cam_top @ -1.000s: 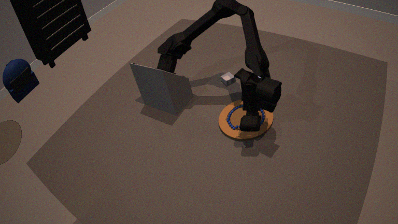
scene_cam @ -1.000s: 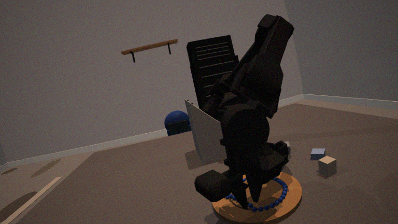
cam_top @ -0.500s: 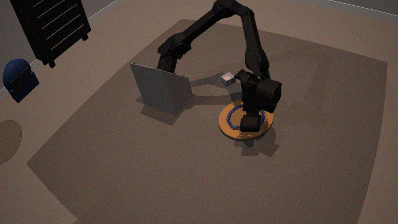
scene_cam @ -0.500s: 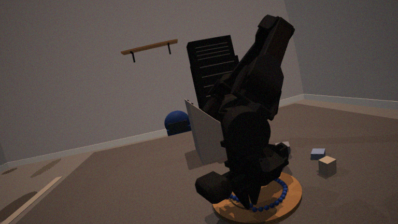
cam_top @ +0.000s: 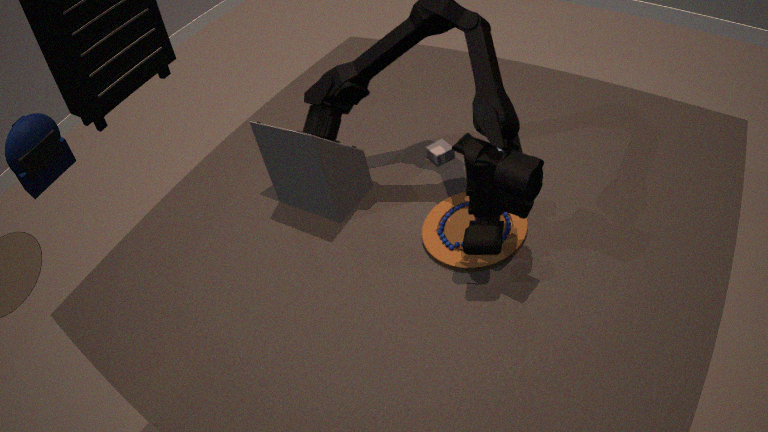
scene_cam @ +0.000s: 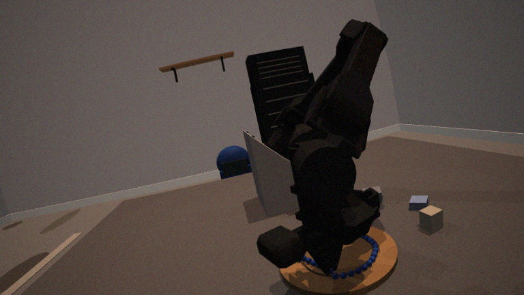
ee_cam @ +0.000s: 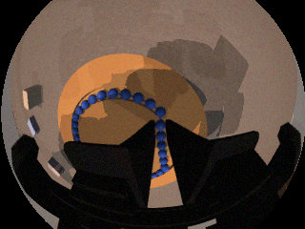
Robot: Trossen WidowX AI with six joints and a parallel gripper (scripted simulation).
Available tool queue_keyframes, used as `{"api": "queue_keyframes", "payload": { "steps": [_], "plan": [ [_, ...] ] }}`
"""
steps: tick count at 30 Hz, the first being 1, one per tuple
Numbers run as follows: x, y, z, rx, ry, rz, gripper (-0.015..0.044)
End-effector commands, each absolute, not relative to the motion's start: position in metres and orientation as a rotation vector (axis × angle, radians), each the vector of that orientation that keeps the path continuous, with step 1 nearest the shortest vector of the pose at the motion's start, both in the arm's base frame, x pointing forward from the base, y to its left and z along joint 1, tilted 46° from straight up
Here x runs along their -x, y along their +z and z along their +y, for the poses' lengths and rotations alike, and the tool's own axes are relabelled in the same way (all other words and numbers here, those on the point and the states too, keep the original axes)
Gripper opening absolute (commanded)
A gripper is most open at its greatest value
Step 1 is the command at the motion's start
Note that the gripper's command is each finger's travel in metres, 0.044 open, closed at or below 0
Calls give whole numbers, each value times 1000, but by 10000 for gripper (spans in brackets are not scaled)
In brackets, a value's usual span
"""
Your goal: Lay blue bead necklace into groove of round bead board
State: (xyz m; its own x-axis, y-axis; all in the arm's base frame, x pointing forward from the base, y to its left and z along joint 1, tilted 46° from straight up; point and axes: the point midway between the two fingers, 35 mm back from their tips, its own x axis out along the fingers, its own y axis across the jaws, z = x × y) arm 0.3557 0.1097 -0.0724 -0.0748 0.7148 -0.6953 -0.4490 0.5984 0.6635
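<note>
Black angular robot arm bent down over board on floor mat. Round orange wooden bead board flat, groove waiting. Blue round-bead necklace on board, one stretch cutting inside groove. Black hand narrow, fingertips either side of that stretch, probably pinching to shift it outward; firm grip unclear.

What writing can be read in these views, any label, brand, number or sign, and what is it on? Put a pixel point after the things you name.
None: no readable text shows on the claw (cam_top: 484, 246) (scene_cam: 329, 272) (ee_cam: 160, 122), the bead board (cam_top: 436, 252) (scene_cam: 387, 251) (ee_cam: 71, 91), the grey panel (cam_top: 305, 172) (scene_cam: 270, 179) or the tan block (scene_cam: 430, 220) (ee_cam: 33, 96).
The dark cabinet (cam_top: 73, 48) (scene_cam: 256, 94) shows only pale lines, no lettering.
</note>
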Motion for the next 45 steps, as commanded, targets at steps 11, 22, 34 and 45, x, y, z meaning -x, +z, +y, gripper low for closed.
{"api": "queue_keyframes", "payload": {
  "steps": [11,22,34,45],
  "plan": [
    [-356,-72,109,-254,977,1331,0],
    [-363,-73,101,-259,975,1331,0],
    [-363,-77,104,-256,976,1330,26],
    [-363,-77,104,-256,976,1330,315]
  ]
}}
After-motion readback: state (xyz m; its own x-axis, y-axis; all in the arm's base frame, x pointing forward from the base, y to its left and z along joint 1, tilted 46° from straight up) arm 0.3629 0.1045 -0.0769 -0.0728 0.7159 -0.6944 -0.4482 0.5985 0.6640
